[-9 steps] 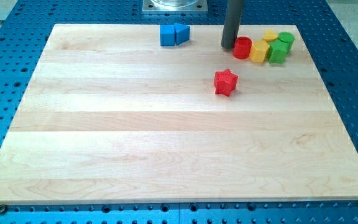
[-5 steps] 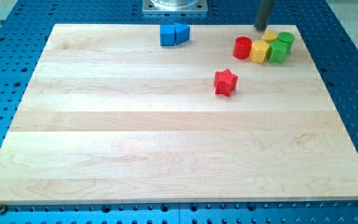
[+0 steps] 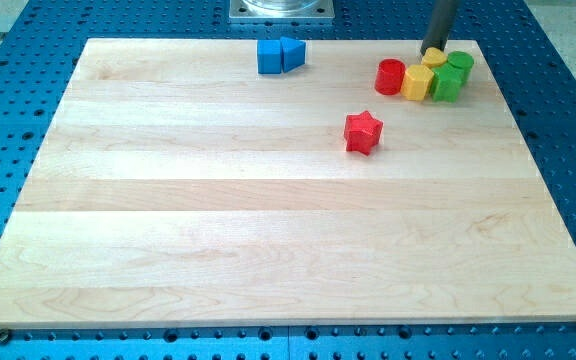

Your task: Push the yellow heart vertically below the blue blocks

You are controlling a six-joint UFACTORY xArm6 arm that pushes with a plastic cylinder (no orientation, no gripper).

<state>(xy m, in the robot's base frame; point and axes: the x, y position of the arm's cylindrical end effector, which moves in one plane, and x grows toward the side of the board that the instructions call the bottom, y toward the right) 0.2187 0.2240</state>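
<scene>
My tip (image 3: 433, 52) stands at the board's top right, touching or just above the top edge of the yellow heart (image 3: 435, 58). The heart sits in a tight cluster with a yellow block (image 3: 417, 83), a red cylinder (image 3: 390, 76), a green cylinder (image 3: 460, 64) and a green block (image 3: 447, 85). The blue cube (image 3: 270, 56) and the blue triangular block (image 3: 292, 53) sit side by side at the view's top, left of centre. The heart is far to the right of them, at about their height.
A red star (image 3: 363, 132) lies alone below and left of the cluster. The wooden board (image 3: 268, 250) rests on a blue perforated table. A metal base plate (image 3: 282, 10) sits just above the board's top edge.
My tip moved from the left of the red cylinder up and right, around the cluster, to the top of the yellow heart. The blocks have not visibly moved.
</scene>
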